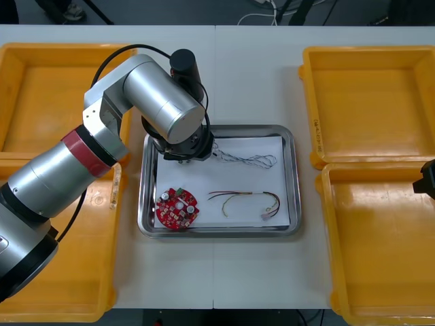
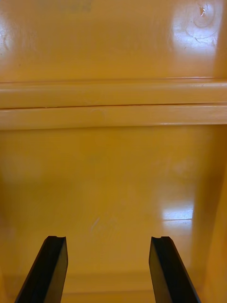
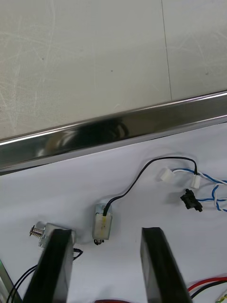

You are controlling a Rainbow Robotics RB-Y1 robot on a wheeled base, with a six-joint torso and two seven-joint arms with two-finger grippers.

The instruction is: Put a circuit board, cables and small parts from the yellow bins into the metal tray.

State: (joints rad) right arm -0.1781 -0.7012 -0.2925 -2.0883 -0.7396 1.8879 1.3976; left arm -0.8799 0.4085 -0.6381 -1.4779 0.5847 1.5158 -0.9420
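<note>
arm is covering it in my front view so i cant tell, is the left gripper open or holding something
Observer: Open. The left wrist view shows the left gripper with its fingers apart, gripping nothing.
Operator: whats under it
Observer: A small metal part lies between the fingertips on the white floor of the metal tray, with a black cable leading off it.
Operator: and the right gripper
Observer: The right gripper is open too, over the floor of a yellow bin, holding nothing.
</note>
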